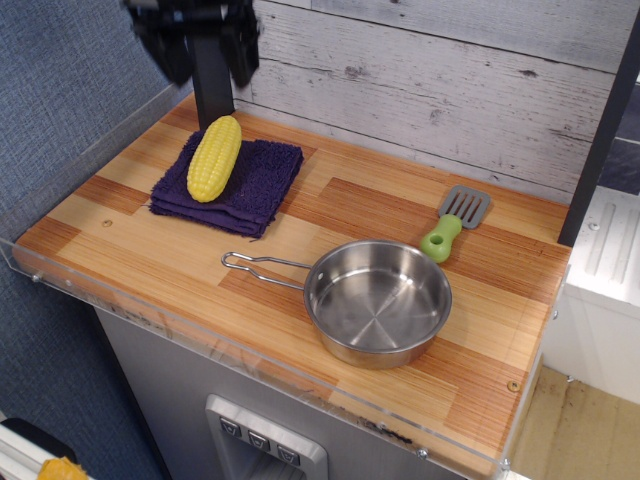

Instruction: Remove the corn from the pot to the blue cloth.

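Counter (330,215) is striped wood, holding everything. Pot (378,302) sits front-centre, empty, wire handle pointing left. Cloth (262,180) lies folded at back-left. Corn (214,158) lies flat on the cloth's left half, one tip toward the wall, well apart from the pot. Gripper (205,40) hangs above the corn at the frame's top edge, blurred and partly cut off, holding nothing; jaw spacing can't be judged. Spatula (453,223) with green handle lies just behind the pot.

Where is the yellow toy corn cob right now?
The yellow toy corn cob lies on the folded navy terry cloth, back-left on the wooden counter.
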`<state>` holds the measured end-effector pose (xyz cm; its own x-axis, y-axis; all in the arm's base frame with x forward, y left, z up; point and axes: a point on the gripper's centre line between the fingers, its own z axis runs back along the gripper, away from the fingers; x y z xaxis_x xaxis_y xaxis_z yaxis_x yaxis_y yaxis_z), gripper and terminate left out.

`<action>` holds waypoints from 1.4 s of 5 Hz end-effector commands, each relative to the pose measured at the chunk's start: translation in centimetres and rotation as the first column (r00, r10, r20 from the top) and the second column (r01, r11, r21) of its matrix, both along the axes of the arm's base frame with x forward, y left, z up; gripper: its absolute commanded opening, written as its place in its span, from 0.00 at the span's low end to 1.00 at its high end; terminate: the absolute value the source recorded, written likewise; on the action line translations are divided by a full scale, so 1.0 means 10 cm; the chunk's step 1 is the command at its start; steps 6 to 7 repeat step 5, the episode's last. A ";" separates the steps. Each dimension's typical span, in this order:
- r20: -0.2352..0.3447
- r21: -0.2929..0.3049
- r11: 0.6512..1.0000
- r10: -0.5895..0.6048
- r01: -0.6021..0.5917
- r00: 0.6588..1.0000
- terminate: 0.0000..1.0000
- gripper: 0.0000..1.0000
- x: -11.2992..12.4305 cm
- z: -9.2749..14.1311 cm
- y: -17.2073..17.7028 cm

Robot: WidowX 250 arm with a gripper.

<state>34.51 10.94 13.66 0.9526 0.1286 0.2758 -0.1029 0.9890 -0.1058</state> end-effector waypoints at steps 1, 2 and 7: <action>-0.034 0.018 0.984 -0.177 0.177 0.984 0.00 1.00 0.04 0.27 -0.50; -0.081 0.004 0.970 -0.240 0.241 0.967 0.00 1.00 0.04 0.24 -0.68; -0.081 0.004 0.970 -0.240 0.241 0.967 1.00 1.00 0.04 0.24 -0.68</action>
